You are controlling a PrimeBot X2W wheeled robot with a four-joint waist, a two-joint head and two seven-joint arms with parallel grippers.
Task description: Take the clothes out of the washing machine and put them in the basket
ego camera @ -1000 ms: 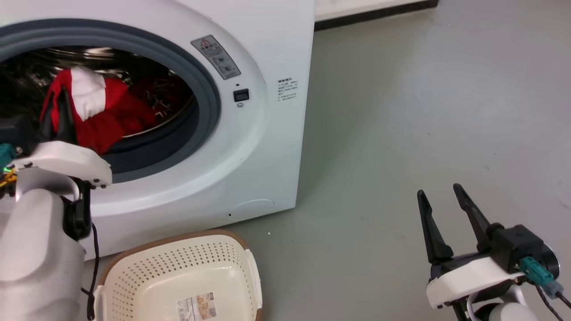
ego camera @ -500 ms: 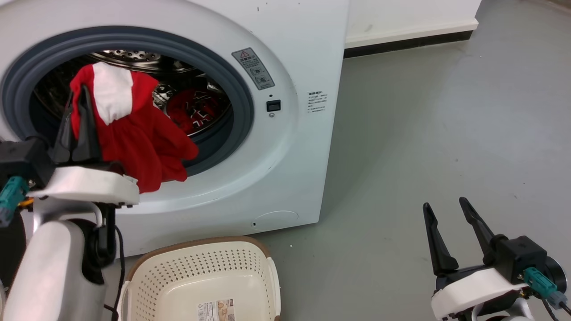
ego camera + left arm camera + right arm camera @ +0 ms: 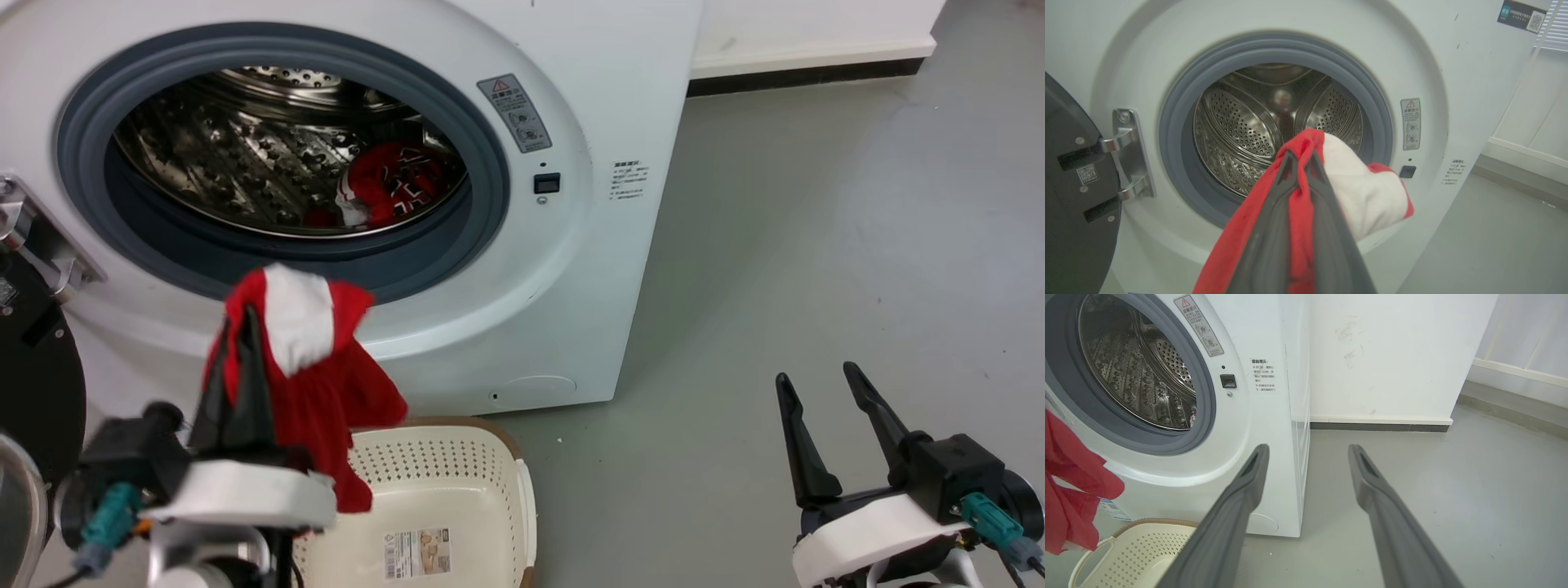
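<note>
**A:** What is different from one second ago?

**B:** The left pincer [image 3: 1301, 158] has come out of the washing machine [image 3: 588, 269]. Before, its fingers were inside the round opening [image 3: 490, 163]. Now they are in front of that opening, at about the same height. The head camera has turned too, so the machine's shift in the picture is not a real move.

**A:** And how is its grip?

**B:** It is closed almost fully, with only a fold of the red garment [image 3: 326, 392] between the two fingers. The cloth goes over the fingertips and hangs down on the pincer's right side, with the white patch [image 3: 298, 318] on top.

**A:** Where is the basket?

**B:** The basket [image 3: 490, 457] stands on the floor [image 3: 816, 204], below the pincer and a little to its right. The hanging end of the cloth is over the basket's left part. I cannot tell if it touches the rim. In my opinion, the pincer should move a little more to the right before it lets go.

**A:** So the task is nearly finished?

**B:** Not yet. A second red garment [image 3: 392, 184] lies in the drum [image 3: 245, 163], ahead of the fingertips and to their right. The right pincer [image 3: 816, 376] is wide open and holds nothing. It is well apart on the right, the same as before.
</note>
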